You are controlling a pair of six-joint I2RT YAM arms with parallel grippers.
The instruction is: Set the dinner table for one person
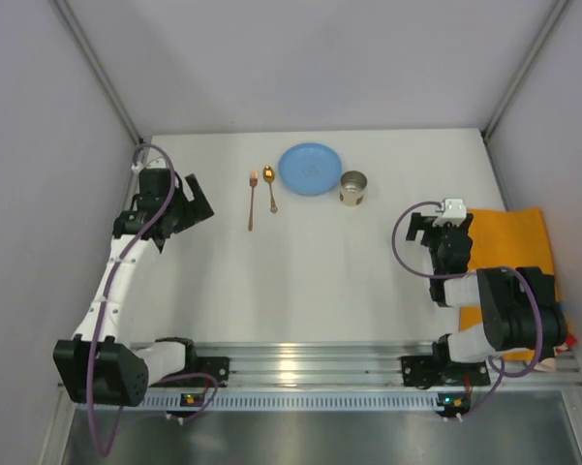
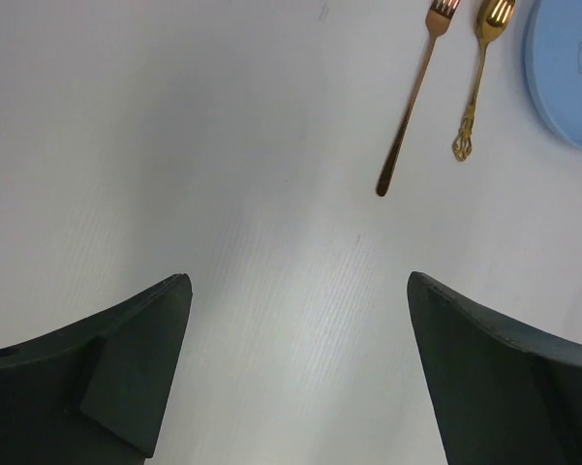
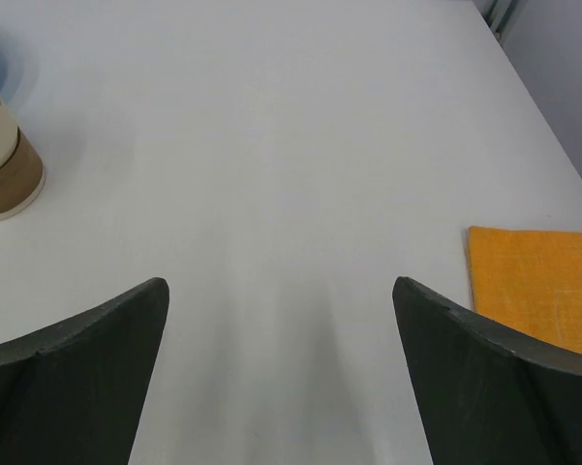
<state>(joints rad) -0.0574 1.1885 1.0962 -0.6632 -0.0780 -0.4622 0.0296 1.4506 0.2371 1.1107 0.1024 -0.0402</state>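
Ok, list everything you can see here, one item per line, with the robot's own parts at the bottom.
dinner table: one, white, fills the workspace under everything else
plate: one, light blue, far side of the table, near the middle
fork: one, gold, lying flat left of the spoon
spoon: one, gold, lying flat between the fork and the plate
cup: one, cream over brown, upright just right of the plate
cloth: one, orange, flat at the table's right edge, partly under the right arm
left gripper: one, black, open and empty, near the fork
right gripper: one, black, open and empty, beside the cloth
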